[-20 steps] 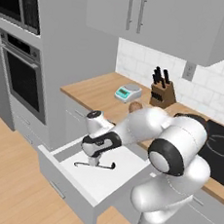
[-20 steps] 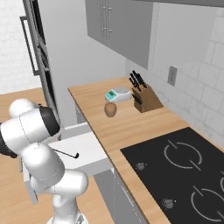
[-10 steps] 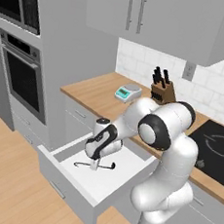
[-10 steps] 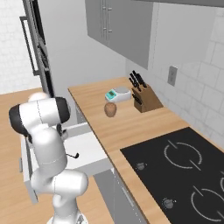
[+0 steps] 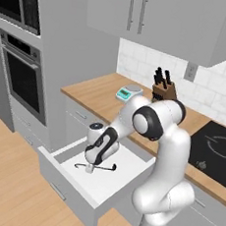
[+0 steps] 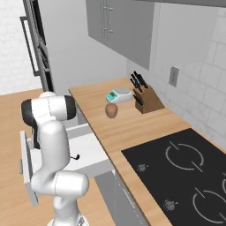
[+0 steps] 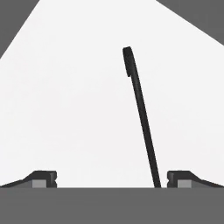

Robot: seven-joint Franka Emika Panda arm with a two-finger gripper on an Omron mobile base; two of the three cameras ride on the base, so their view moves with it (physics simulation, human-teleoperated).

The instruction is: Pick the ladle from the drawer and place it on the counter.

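Note:
The drawer (image 5: 108, 187) stands pulled out below the counter (image 5: 92, 91), its white floor bare apart from the ladle (image 5: 99, 166), a thin black utensil lying flat. My gripper (image 5: 90, 169) points down into the drawer right over the ladle. In the hand view the gripper (image 7: 112, 181) is open, and the ladle's handle (image 7: 142, 118) runs up between the fingertips (image 7: 43, 179), close to the right one. The ladle's far end (image 7: 127, 59) lies farther up. From the right, my arm hides most of the drawer (image 6: 88, 148), and one end of the ladle (image 6: 76, 156) pokes out.
On the counter (image 6: 132, 132) stand a knife block (image 5: 164, 90) (image 6: 145, 98), a small scale (image 5: 128, 92) (image 6: 118, 95) and a brown round thing (image 6: 111, 110). The black cooktop (image 6: 185, 170) lies to the right. A wall oven (image 5: 22, 76) stands left of the drawer, with cabinets overhead.
My elbow and upper links have swung up and back toward the counter. The hand has stayed over the ladle and dropped a little. The jaws remain wide apart.

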